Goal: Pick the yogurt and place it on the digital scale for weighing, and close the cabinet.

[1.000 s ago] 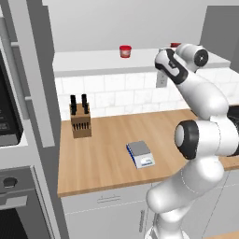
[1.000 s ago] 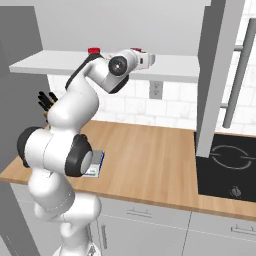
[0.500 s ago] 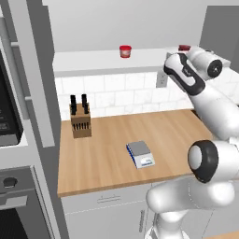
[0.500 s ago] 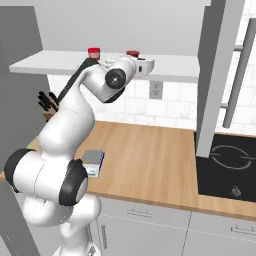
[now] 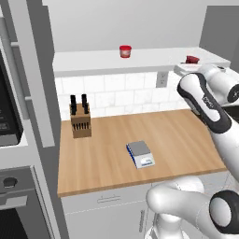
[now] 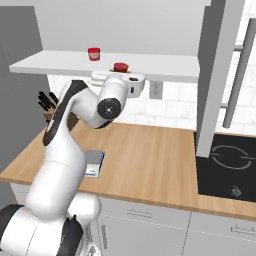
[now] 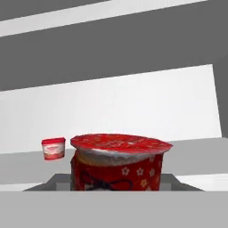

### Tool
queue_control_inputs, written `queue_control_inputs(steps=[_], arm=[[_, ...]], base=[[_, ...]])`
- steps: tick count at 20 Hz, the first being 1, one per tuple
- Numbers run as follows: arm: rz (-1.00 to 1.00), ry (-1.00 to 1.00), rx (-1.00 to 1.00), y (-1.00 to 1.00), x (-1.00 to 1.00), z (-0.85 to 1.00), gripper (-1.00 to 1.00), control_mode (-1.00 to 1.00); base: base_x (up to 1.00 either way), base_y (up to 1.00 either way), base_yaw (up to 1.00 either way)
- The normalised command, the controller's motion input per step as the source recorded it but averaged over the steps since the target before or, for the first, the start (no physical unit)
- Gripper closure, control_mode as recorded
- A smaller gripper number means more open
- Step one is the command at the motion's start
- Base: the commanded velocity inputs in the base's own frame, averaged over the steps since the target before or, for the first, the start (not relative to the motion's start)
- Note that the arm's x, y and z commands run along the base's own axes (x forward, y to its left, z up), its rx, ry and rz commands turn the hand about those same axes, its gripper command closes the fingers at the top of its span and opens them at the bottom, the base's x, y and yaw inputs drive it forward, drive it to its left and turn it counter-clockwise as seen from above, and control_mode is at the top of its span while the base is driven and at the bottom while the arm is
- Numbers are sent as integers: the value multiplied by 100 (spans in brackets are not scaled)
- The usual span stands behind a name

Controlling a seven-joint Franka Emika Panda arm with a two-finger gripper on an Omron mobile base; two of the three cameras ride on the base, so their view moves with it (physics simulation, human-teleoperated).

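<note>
Yogurt (image 7: 118,162) sits apparently between the end effector (image 6: 116,74) fingers; grip state unclear.

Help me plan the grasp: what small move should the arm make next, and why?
Probably keep backing the yogurt away from the shelf, then carry it down toward the scale. In the hand view the cup sits close at the fingers, and in the left base view the scale's platform is bare.
</note>
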Motion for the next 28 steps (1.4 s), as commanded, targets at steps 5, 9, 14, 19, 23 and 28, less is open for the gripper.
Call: queue_control_inputs(steps=[5,9,14,19,23,28], arm=[[57,6,-1,42,-86,-52,100,-100],[73,5,0,56,-22,-89,100,-100],[50,0,-2,93,22,-86,100,-100],[37,-2,-6,43,33,-80,100,-100],[33,-2,-1,1,27,-75,100,-100],[6,2,0,5,59,-50,100,-100]], base=[[0,0,0],[0,0,0],[0,0,0],[0,0,0],[0,0,0],[0,0,0]])
